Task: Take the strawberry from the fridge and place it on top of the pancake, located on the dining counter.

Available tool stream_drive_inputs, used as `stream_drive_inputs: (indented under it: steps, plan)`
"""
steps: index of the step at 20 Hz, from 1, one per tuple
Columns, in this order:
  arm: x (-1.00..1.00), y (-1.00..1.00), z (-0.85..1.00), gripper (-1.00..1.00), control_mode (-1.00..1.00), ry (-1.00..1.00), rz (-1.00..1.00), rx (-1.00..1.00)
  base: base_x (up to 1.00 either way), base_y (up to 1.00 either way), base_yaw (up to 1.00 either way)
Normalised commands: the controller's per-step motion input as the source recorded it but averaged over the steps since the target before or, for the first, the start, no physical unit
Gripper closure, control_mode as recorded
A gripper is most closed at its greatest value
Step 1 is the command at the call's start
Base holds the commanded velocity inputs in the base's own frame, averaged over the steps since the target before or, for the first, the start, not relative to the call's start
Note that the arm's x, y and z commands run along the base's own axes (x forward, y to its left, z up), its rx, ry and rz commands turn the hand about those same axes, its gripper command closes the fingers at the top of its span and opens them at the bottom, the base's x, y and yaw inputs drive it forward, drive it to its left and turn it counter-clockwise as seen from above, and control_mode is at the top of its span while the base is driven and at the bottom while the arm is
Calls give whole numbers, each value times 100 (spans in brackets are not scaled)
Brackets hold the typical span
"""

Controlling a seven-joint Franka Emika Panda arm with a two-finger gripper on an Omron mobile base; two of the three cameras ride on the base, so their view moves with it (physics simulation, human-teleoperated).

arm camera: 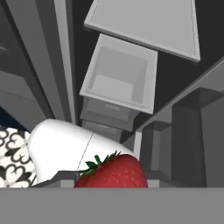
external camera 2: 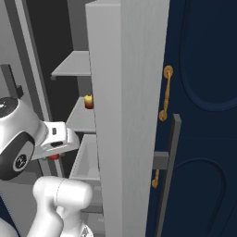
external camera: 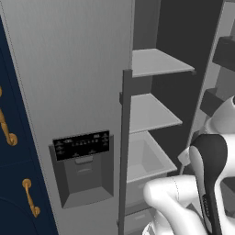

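Grey shelves and a pull-out bin fill the open half of the fridge (external camera: 69,69), and I have the arm pulled back just outside that opening. From the left base camera the shelves (external camera: 151,112) step down from twelve o'clock towards the bin (external camera: 144,158) at centre, with the black dispenser panel (external camera: 81,144) between seven and eight o'clock on the closed door.

Through the hand camera, the strawberry (arm camera: 113,171) sits at six o'clock, right at the fingertips, red body and green leaves pressed up against the lens. I read that as the gripper (external camera 2: 54,155) clenched on the strawberry; in the right base view a sliver of red pokes out under the hand at roughly eight o'clock, which agrees. The jaws are well apart because the fruit is so wide.

The hand looks back into the fridge, the bin (arm camera: 118,74) at twelve o'clock, so I judge the fruit is out of the compartment and held clear of the shelf edges. A small yellow-and-red item (external camera 2: 88,102) rests on a middle shelf at about ten o'clock in the right base view; I can't tell what it is.

Navy cabinets with gold handles (external camera 2: 165,92) flank the fridge. My next concern is swinging round without clipping the open door (external camera 2: 129,115).
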Motion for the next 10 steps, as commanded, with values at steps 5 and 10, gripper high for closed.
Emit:
stream_drive_inputs:
  steps: [5, 10]
  plan:
    - [0, 0, -1, 100, -100, 0, 0, 0, 0, 0, 0]
    - [-11, 3, 0, 100, -100, 0, 0, 0, 0, 0, 0]
